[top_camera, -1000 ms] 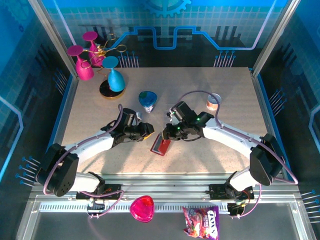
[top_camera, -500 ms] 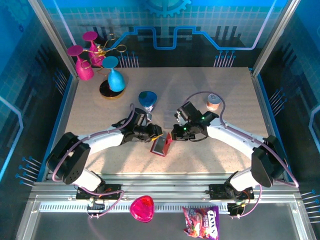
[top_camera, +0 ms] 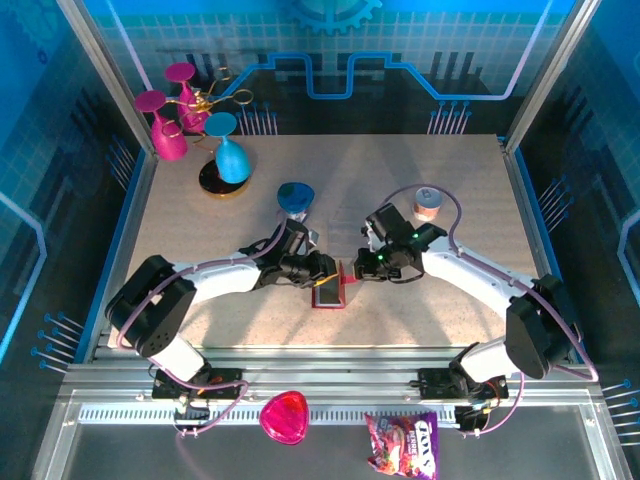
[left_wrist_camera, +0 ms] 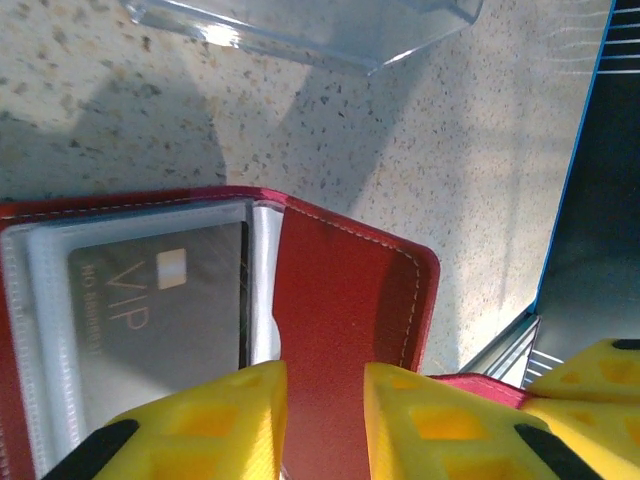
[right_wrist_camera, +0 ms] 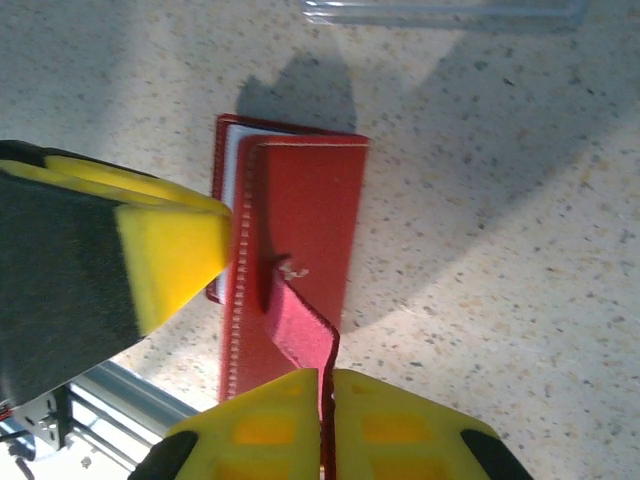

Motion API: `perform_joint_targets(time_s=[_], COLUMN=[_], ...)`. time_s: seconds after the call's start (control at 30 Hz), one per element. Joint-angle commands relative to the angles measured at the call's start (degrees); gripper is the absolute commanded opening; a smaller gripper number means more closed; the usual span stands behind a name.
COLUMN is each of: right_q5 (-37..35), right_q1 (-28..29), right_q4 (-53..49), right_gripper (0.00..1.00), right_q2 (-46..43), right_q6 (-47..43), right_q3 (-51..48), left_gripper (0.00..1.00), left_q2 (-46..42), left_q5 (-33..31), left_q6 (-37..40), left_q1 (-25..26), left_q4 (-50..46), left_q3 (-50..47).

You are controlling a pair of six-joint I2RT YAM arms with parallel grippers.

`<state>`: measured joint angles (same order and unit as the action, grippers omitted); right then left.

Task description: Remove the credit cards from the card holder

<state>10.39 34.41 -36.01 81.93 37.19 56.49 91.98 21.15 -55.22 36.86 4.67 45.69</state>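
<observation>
The dark red card holder (top_camera: pixel 328 295) lies open at mid-table between my two grippers. In the left wrist view its pale grey pocket holds a dark credit card (left_wrist_camera: pixel 150 320) printed "VIP", still inside. My left gripper (left_wrist_camera: pixel 325 385) hangs over the card holder's red flap (left_wrist_camera: pixel 340 290). Its jaws stand a narrow gap apart, with red leather showing through. In the top view the left gripper (top_camera: pixel 323 276) is at the holder's far edge. My right gripper (right_wrist_camera: pixel 326 390) is shut on the little red snap tab (right_wrist_camera: pixel 300 330) of the card holder (right_wrist_camera: pixel 305 200).
A clear plastic rectangle (left_wrist_camera: pixel 300 25) lies just beyond the card holder. Behind it are a blue dish (top_camera: pixel 294 197) and a small tin can (top_camera: pixel 427 203). Pink and blue goblets (top_camera: pixel 230 160) stand back left. A pink heart dish (top_camera: pixel 284 416) and a candy bag (top_camera: pixel 402 444) lie past the front rail.
My left gripper has swung right onto the card holder and its jaws have narrowed. The right gripper has drawn the tab rightward, and the holder has turned from tilted to nearly square.
</observation>
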Motion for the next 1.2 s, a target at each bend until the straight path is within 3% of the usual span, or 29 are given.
perform_joint_targets(time_s=[0.0, 0.4, 0.63, 0.73, 0.93, 1.17], right_q5=[-2.2, -9.6, -9.8, -9.8, -2.9, 7.5], right_q1=[-1.5, -4.2, -4.3, -4.0, -2.8, -1.1], right_q4=[-1.7, -4.6, -7.5, -9.4, -7.3, 2.3], right_gripper=[0.08, 0.13, 0.35, 0.38, 0.37, 0.23], right_q2=[-0.9, -1.2, -3.4, -5.3, -8.0, -3.9], right_q6=[-1.5, -3.3, -3.3, -2.9, -0.6, 3.5], right_q3=[-1.4, -4.7, -3.3, -1.4, 1.0, -2.0], left_gripper=[0.24, 0.23, 0.21, 0.2, 0.19, 0.18], left_q2=[1.9, 10.1, 14.2, 14.3, 14.1, 14.7], left_q5=[2.3, 5.0, 7.1, 7.1, 6.4, 6.3], left_q6=[-0.5, -5.5, -10.6, -10.6, -10.1, -10.2], left_q1=[1.4, 3.6, 3.6, 3.6, 3.5, 3.6], left_q4=[1.9, 10.3, 18.8, 18.7, 16.8, 16.4], left_q3=[2.6, 3.2, 0.8, 0.8, 0.8, 1.0])
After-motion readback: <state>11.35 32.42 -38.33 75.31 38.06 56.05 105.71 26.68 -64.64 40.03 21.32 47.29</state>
